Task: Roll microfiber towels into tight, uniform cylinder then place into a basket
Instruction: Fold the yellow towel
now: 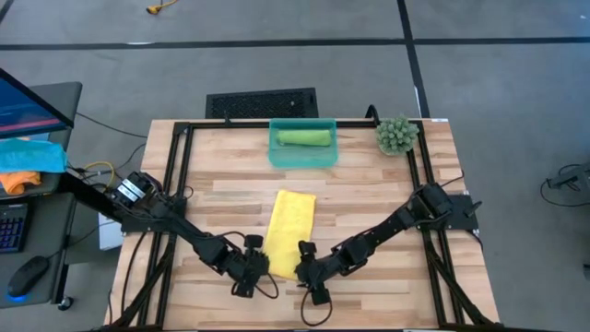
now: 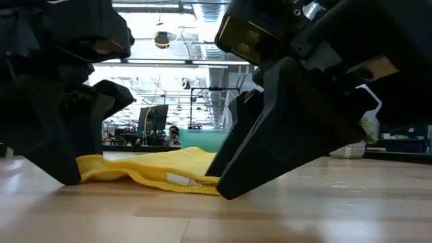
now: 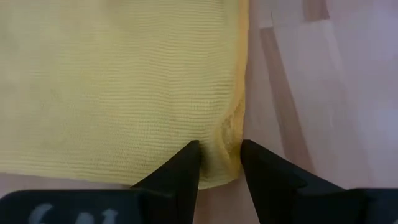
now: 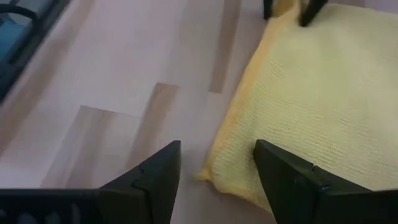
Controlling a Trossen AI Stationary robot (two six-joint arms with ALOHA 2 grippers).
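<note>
Two grippers sit at the near end of the yellow towel (image 1: pixel 291 232), one at each near corner, and that is the relation the roll turns on: the cloth lies flat on the tabletop (image 1: pixel 369 198) with its long axis running away from the fingers toward the far edge, so a roll begun here would travel up its length. The left gripper (image 3: pixel 219 167) has its fingers closed down to a narrow gap with the towel's corner edge bunched between them, so it appears to have a pinch on the fabric. The right gripper (image 4: pixel 217 171) stands wide apart, straddling its own corner; the hem shows in the gap, but nothing is clamped, so this side reads as not yet gripped. Both arms are about equally near. Farther off, at the back of the tabletop, the teal basket (image 1: pixel 302 157) already holds the green towel (image 1: pixel 304 137), rolled and lying crosswise. A green potted plant sits beside it at the far right corner.
</note>
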